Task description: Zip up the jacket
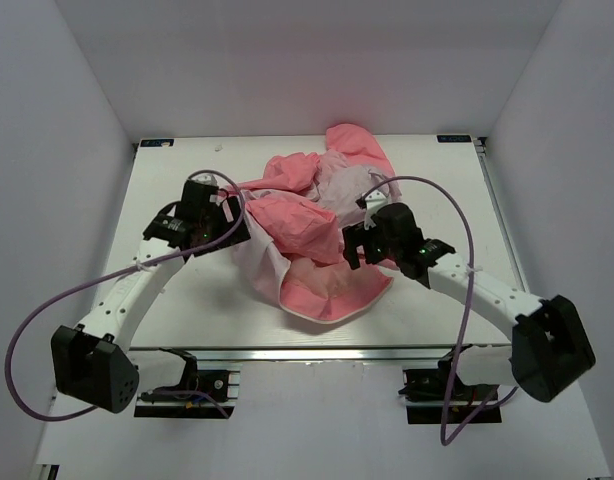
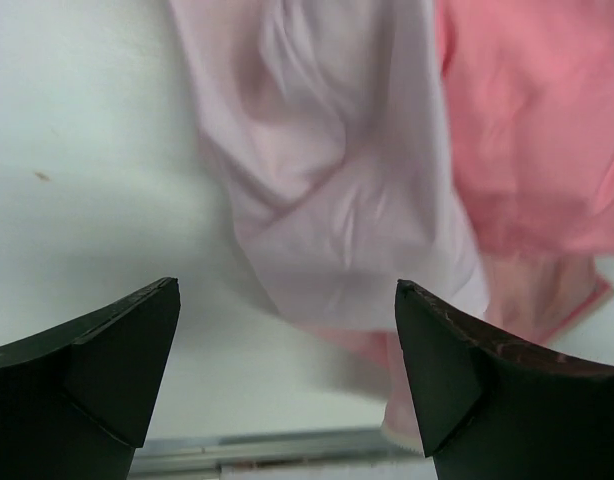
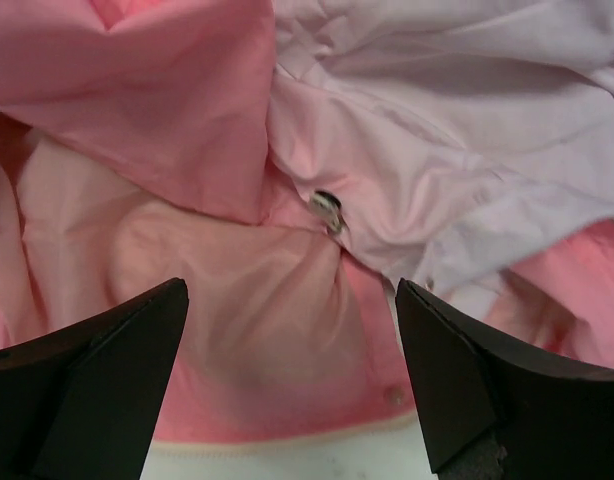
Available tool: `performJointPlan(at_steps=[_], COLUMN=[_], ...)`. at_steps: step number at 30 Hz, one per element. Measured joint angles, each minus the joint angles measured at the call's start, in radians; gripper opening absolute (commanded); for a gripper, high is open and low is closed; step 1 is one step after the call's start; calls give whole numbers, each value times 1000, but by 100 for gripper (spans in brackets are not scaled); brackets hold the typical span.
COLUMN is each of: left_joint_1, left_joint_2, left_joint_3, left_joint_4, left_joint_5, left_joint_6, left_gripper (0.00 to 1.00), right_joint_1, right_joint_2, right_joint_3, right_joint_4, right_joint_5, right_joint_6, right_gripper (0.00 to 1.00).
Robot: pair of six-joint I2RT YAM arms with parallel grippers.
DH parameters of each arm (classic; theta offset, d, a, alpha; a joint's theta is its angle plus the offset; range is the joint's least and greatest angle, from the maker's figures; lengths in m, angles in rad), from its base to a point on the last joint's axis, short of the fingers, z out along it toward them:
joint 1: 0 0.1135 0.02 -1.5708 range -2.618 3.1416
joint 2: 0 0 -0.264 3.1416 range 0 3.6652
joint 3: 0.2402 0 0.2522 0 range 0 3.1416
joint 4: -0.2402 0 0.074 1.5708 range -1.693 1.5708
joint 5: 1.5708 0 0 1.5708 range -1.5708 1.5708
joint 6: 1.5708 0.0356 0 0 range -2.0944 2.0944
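The jacket [image 1: 317, 230] lies crumpled on the worktop [image 1: 187, 300]. Left hand [image 2: 287, 345] and right hand [image 3: 292, 345] hover over it, both spread and empty; a small metal fastener [image 3: 329, 210] shows.

Crumpled jacket [image 1: 322, 235] heaps across the middle of the desk [image 1: 172, 160], blocking the centre from the back edge almost to the near one. Bare desk lies open along the left side and across the broad right side, where a purple cable [image 1: 419, 179] arches overhead. White walls [image 1: 57, 150] close in at left, right and back. The left gripper [image 2: 287, 290], fingers [image 2: 97, 370] spread wide, has bare desk beneath its left and pale fabric in the gap. The right gripper [image 3: 292, 290], likewise spread, hangs over folded pink cloth and a small metal fitting [image 3: 328, 208].
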Motion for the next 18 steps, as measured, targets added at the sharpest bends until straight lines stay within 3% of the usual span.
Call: performJointPlan(at_steps=[6, 12, 14, 15, 17, 18], left_joint_1=[-1, -2, -2, -2, -2, -2], left_joint_2=[-4, 3, 13, 20, 43, 59], left_joint_3=[-157, -168, -158, -155, -147, -143], left_joint_4=[135, 281, 299, 309, 324, 328], left_joint_5=[273, 438, 451, 454, 455, 455], left_joint_6=[9, 9, 8, 8, 6, 5], left_gripper=[98, 98, 98, 98, 94, 72], right_joint_1=[0, 1, 1, 1, 1, 1], right_joint_2=[160, 344, 395, 414, 428, 428], right_joint_3=[32, 131, 167, 182, 190, 190], right_joint_4=[177, 309, 314, 316, 324, 324], right_joint_5=[-101, -162, -165, -165, -166, -165], right_joint_6=[-6, 18, 31, 36, 54, 56], right_gripper=[89, 88, 77, 57, 38, 15])
